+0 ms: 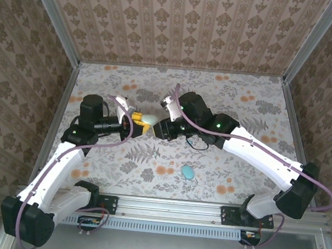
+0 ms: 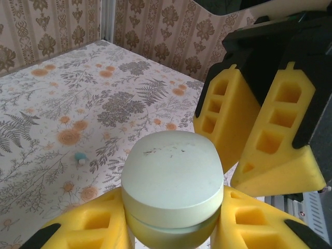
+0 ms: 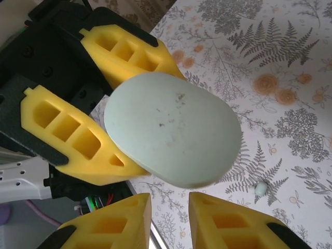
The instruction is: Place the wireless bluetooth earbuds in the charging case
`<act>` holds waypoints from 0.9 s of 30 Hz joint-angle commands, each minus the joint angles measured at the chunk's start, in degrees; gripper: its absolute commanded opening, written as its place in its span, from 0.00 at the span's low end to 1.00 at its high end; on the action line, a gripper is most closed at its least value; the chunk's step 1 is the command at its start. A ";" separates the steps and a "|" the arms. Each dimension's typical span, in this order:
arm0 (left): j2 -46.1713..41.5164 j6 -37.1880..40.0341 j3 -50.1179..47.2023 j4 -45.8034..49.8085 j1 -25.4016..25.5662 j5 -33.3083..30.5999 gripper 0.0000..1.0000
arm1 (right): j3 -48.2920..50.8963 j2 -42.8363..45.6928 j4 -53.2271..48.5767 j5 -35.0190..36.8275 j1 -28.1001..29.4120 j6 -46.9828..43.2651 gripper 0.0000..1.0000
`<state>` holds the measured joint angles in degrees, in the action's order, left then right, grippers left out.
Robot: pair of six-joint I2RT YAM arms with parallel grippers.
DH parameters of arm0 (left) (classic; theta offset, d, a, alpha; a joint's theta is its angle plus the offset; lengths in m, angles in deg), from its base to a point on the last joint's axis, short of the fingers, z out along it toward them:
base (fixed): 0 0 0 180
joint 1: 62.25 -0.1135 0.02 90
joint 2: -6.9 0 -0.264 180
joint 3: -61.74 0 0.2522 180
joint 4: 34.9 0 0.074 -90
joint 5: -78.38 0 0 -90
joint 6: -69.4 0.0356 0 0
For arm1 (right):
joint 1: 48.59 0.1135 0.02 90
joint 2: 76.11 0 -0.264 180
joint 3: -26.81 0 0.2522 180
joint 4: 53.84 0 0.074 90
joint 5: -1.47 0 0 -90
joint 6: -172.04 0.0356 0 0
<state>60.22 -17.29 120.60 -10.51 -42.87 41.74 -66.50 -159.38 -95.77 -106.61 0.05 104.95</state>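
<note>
My left gripper (image 2: 174,220) is shut on the pale green oval charging case (image 2: 171,179), one yellow finger on each side. The case lid is closed, and a seam runs round its body. From above, the case (image 1: 149,120) hangs over the middle of the table between both arms. My right gripper (image 3: 168,205) is open just short of the case (image 3: 174,135), with nothing between its fingers (image 2: 277,140). One tiny teal earbud (image 2: 80,157) lies on the floral table surface, and another earbud (image 3: 261,188) is in the right wrist view. The second earbud is on the table too.
A blue oval pebble (image 1: 188,172) lies on the table nearer the front, right of centre. A black cable loop (image 1: 198,144) lies under the right arm. Patterned walls and metal rails (image 1: 170,206) enclose the table (image 1: 255,109).
</note>
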 commanded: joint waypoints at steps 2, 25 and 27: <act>-0.10 0.80 1.56 -1.23 0.75 0.16 0.00 | -3.88 -1.43 0.06 -0.64 -0.21 -0.74 0.26; 0.17 1.46 0.84 -0.26 1.19 -0.15 0.00 | -10.02 -3.26 -4.70 -0.82 -1.97 -0.10 0.25; 0.15 1.44 0.77 -0.26 1.19 -0.08 0.00 | -10.41 -3.44 -4.84 -0.81 -1.88 -0.13 0.25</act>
<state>60.22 -17.16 120.69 -11.10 -42.46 39.60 -74.74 -162.44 -102.06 -106.98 -1.59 104.76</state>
